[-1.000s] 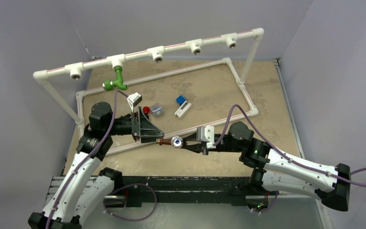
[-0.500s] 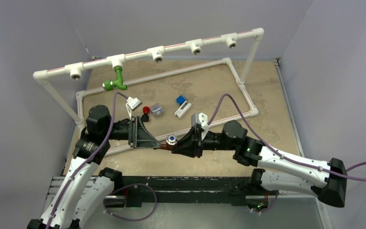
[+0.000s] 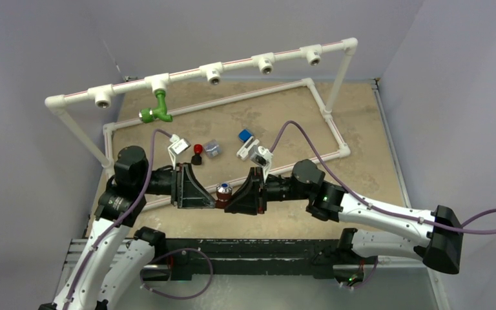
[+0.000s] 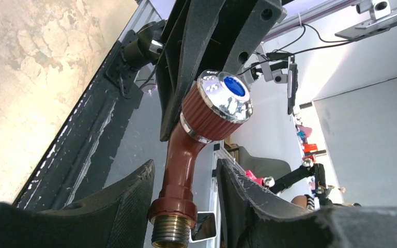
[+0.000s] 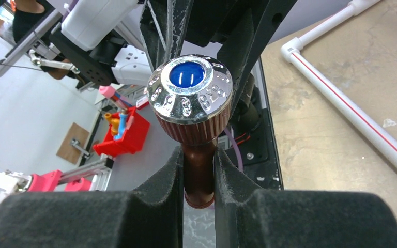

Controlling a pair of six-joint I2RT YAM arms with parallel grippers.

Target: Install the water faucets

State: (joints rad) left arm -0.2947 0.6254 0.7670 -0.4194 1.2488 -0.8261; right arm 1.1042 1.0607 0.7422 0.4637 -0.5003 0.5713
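Observation:
The reddish-brown water faucet [image 3: 223, 192] with a chrome, blue-capped knob hangs above the table's near edge between both arms. My right gripper [image 5: 199, 155] is shut on its stem [image 5: 199, 170] just below the knob. My left gripper [image 4: 186, 165] is open and straddles the brass-threaded end [image 4: 171, 230]; a gap shows on the right side, while the left finger [image 4: 129, 196] is close to the collar. The green water faucet [image 3: 158, 110] hangs from a tee of the white pipe rail [image 3: 239, 61] at the back left.
Several open tee sockets sit along the rail, such as one at the left [image 3: 103, 98]. On the table inside the pipe frame [image 3: 232, 97] lie a red-and-black knob [image 3: 197, 150], a small grey piece [image 3: 212, 148] and a blue-white block [image 3: 247, 143].
My right arm has carried the brown faucet leftward and turned its knob upward. My left jaws have narrowed around its threaded end.

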